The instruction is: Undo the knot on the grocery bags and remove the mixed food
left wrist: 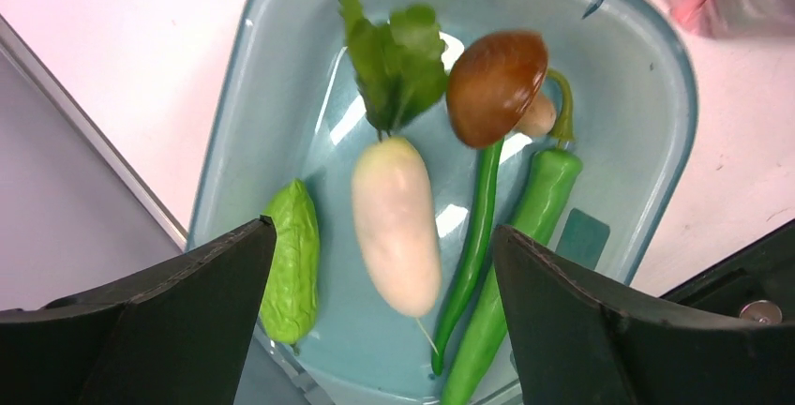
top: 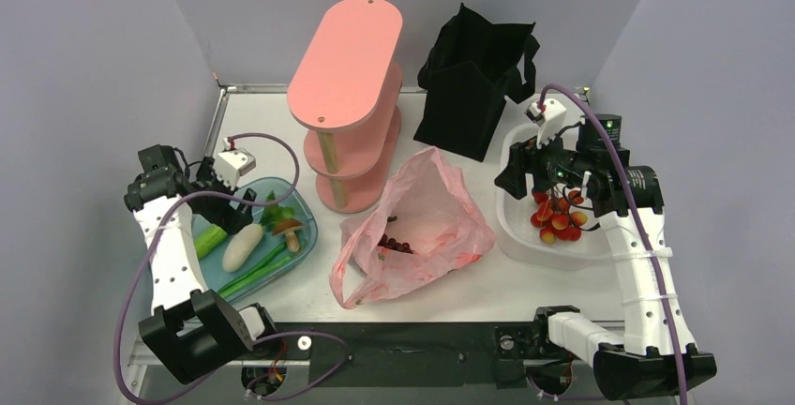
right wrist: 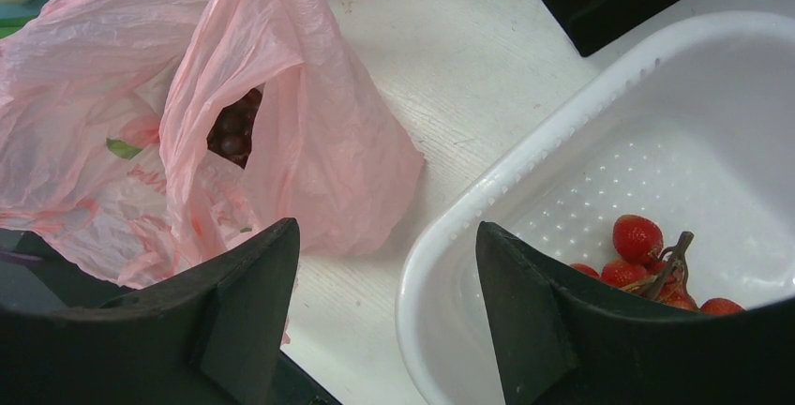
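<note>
The pink plastic bag (top: 412, 227) lies open mid-table, with a dark grape bunch (top: 394, 244) (right wrist: 230, 133) showing in its mouth. The black tote (top: 473, 77) stands upright at the back. In the blue tray (top: 305, 208) lie a white oblong vegetable (left wrist: 396, 222) with leafy greens (left wrist: 398, 63). My left gripper (left wrist: 382, 229) hovers open above that vegetable, touching nothing. Red fruits (right wrist: 637, 236) sit in the white basket (right wrist: 487, 208). My right gripper (right wrist: 385, 227) stands open and empty over the basket's left rim, beside the pink bag.
The tray also holds a brown-capped mushroom (left wrist: 495, 86), two long green peppers (left wrist: 525, 236) and a small green cucumber (left wrist: 291, 274). A pink three-tier shelf (top: 345, 96) stands behind the bag. Grey walls close in on both sides.
</note>
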`<state>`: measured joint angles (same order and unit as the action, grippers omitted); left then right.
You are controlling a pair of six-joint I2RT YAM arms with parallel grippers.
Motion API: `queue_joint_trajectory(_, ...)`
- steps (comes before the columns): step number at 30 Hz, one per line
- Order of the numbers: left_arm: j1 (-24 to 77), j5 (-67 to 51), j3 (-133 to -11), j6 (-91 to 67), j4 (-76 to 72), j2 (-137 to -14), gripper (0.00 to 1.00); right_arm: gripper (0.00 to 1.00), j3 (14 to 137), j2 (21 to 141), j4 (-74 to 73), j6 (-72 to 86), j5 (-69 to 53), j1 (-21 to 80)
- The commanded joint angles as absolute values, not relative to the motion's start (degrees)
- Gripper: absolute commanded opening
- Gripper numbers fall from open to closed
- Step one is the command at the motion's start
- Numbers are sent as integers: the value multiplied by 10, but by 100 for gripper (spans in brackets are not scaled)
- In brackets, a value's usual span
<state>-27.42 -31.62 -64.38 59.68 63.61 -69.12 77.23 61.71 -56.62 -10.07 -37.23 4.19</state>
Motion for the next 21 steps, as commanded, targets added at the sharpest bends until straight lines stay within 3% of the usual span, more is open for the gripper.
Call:
queue_joint_trajectory(1,-224,-369,-719,546,639,-637,87,65,780,613,-554,-107,-370,45)
queue_joint_trajectory(6,-43,-353,-785,420,587,-568,93,65,774,615,-554,-109,-367,44)
queue_joint_trajectory(8,99,-325,-818,366,561,-558,94,65,772,615,-554,-110,-365,45)
queue_joint_trajectory(14,371,-243,-945,243,564,-670,89,65,769,622,-553,-112,-370,45)
queue_joint_trajectory(21,537,-189,-862,255,483,-751,85,65,776,623,-553,-116,-357,45)
